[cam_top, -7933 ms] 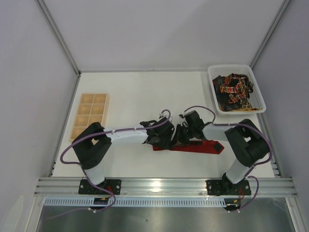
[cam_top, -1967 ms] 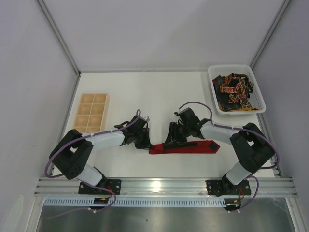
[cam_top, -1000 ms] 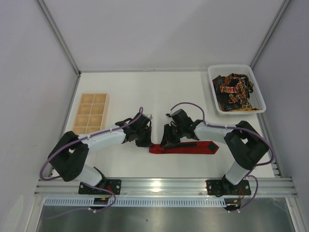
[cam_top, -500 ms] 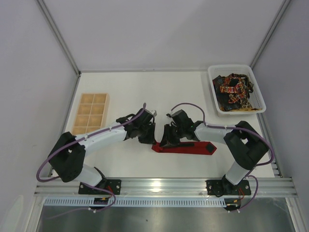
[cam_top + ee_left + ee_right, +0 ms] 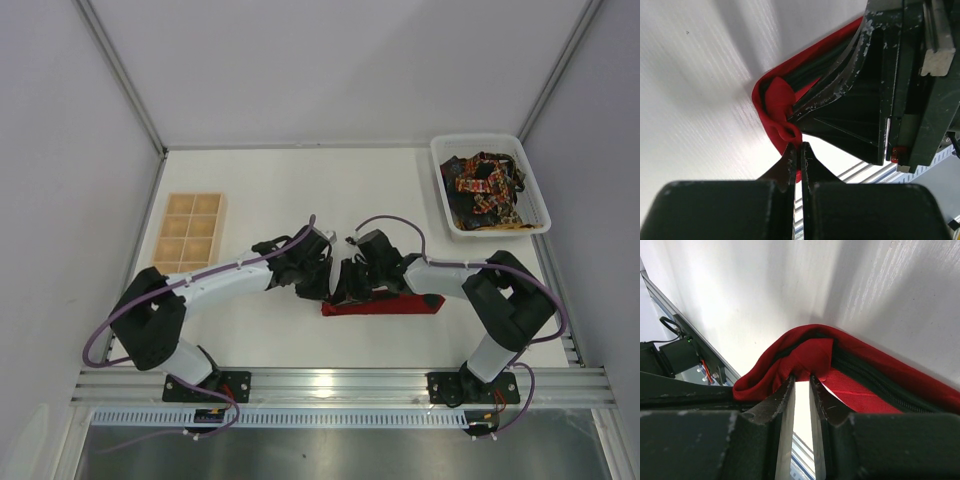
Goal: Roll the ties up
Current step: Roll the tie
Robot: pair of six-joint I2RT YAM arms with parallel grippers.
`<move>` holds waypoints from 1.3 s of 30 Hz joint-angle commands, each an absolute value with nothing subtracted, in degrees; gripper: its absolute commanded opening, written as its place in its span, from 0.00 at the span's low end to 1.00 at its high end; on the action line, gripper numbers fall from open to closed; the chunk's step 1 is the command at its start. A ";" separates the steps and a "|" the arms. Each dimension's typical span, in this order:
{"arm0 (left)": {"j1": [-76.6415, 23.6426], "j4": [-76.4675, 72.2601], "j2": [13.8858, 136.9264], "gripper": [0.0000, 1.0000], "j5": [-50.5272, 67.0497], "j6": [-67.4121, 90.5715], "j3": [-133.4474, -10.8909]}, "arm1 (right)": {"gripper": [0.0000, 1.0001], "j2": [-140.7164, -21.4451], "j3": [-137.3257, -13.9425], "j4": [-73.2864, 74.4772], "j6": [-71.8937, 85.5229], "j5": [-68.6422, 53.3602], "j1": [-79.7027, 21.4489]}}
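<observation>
A red tie with a black zipper lies flat along the table's front middle, its left end folded over. Both grippers meet at that fold. In the left wrist view my left gripper is shut, its tips pinching a bunched bit of the red tie beside the right gripper's black body. In the right wrist view my right gripper stands with its jaws a narrow gap apart, their tips at the folded layers of the red tie. From above, the left gripper and right gripper nearly touch. Patterned dark ties lie heaped in the basket.
A white plastic basket stands at the back right corner. A wooden tray with several square compartments lies at the left. The metal rail with the arm bases runs along the near edge.
My left gripper has moved right, closing in on the right gripper at the fold. The tie's folded end has shifted right, and its visible length is a little shorter.
</observation>
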State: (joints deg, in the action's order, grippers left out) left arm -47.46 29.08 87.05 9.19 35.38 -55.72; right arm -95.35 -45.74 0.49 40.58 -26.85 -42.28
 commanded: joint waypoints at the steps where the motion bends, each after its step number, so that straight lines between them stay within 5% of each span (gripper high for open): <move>1: -48.69 28.12 87.45 0.00 11.43 35.42 -59.15 | 0.22 -95.10 -44.74 -1.23 40.61 -26.02 -42.71; 39: -48.69 27.77 93.25 0.00 10.63 34.54 -61.79 | 0.21 -95.19 -45.88 2.10 39.29 -25.67 -40.78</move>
